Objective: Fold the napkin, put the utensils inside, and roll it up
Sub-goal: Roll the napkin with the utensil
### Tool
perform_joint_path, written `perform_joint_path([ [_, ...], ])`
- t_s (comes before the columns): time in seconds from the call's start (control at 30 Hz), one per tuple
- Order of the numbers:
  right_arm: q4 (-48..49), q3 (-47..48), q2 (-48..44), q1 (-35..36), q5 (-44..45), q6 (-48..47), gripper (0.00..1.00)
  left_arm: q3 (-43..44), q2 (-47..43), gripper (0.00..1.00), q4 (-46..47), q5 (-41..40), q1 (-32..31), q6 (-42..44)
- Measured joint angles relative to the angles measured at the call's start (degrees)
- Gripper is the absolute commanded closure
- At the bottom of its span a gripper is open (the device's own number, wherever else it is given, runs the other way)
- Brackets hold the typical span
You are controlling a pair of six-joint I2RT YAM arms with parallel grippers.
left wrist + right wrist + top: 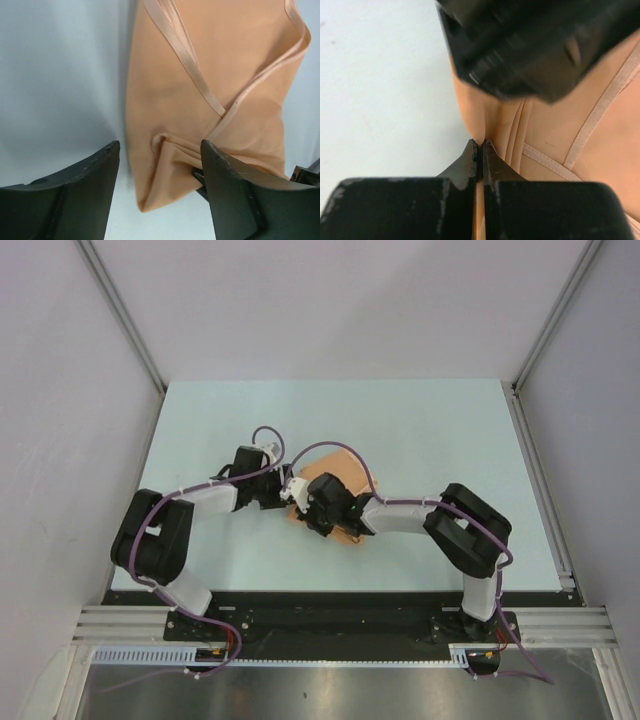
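The peach-tan napkin [336, 472] lies folded into a small packet at the middle of the table. My left gripper [160, 150] is open, and the napkin's near folded corner [165, 175] lies between its fingers without touching them. Coming from the other side, my right gripper [481, 145] is shut on a pinched fold at the napkin's edge [492, 125]; cloth shows in the slit between its jaws. In the top view the two grippers [292, 490] [316, 512] meet at the napkin's near-left corner. The utensils are hidden or out of view.
The pale table [430, 430] is walled at the left, back and right. A metal rail [540, 490] runs along its right edge. The left gripper's dark body [530, 45] hangs blurred just above the right gripper's fingers.
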Motion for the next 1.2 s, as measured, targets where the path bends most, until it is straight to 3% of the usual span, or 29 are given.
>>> perform_joint_path([
  [0.23, -7.82, 2.27, -0.17, -5.70, -15.43, 6.54, 1.00, -3.39, -3.89, 0.26, 1.03, -5.57, 1.16, -0.66],
  [0.4, -14.69, 6.58, 2.71, -9.16, -25.35, 9.51, 1.00, -11.15, -10.80, 0.25, 5.27, -9.66, 1.44, -2.25],
  [0.8, -25.49, 18.67, 14.47, -15.08, -43.12, 14.01, 1.00, -25.94, -25.31, 0.21, 16.94, -8.17, -2.29, -2.51],
  [1.2, -28.59, 22.86, 20.17, -17.66, -51.54, 17.88, 1.00, -22.53, -17.49, 0.23, 18.21, -6.69, -4.26, -2.97],
])
